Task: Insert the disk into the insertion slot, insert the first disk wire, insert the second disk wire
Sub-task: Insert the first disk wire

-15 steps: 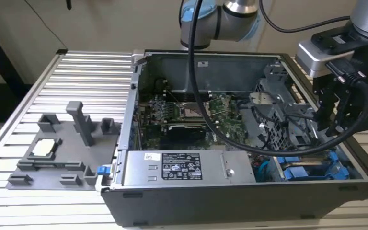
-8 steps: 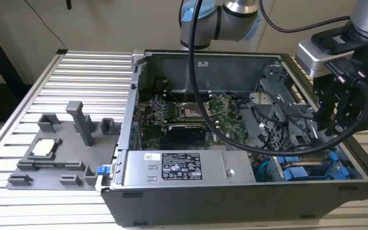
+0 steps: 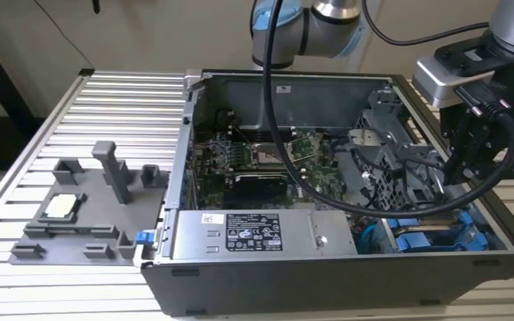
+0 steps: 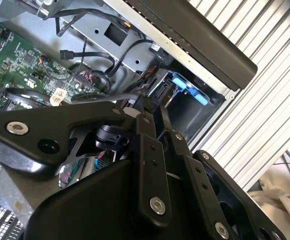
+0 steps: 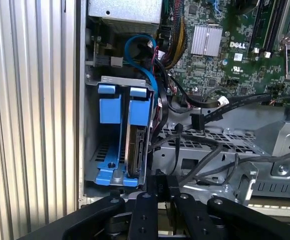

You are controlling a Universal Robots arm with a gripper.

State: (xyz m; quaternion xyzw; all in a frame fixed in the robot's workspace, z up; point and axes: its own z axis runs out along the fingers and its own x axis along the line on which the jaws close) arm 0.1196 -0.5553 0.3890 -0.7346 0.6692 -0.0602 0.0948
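Note:
The disk [image 5: 136,145] stands on edge in its blue carrier, seated inside the insertion slot [image 5: 91,125] of the grey drive cage. An empty blue carrier [image 5: 110,112] sits beside it. My gripper [image 5: 160,181] hovers just off the open end of that cage with its fingers [image 5: 145,205] drawn together; I cannot tell whether anything is pinched between them. A loose black wire with a flat connector [image 5: 196,121] hangs over the perforated metal next to the disk. In the exterior view the gripper [image 3: 454,179] is over the case's right side, above the blue carriers [image 3: 436,237].
The open computer case [image 3: 328,281] lies on a ribbed metal table [image 3: 123,107]. A labelled grey power-supply box [image 3: 252,231] fills the front; the green motherboard [image 3: 275,157] lies behind. Thick black arm cables [image 3: 328,194] cross the case. A grey fixture [image 3: 88,200] sits at the exterior view's left.

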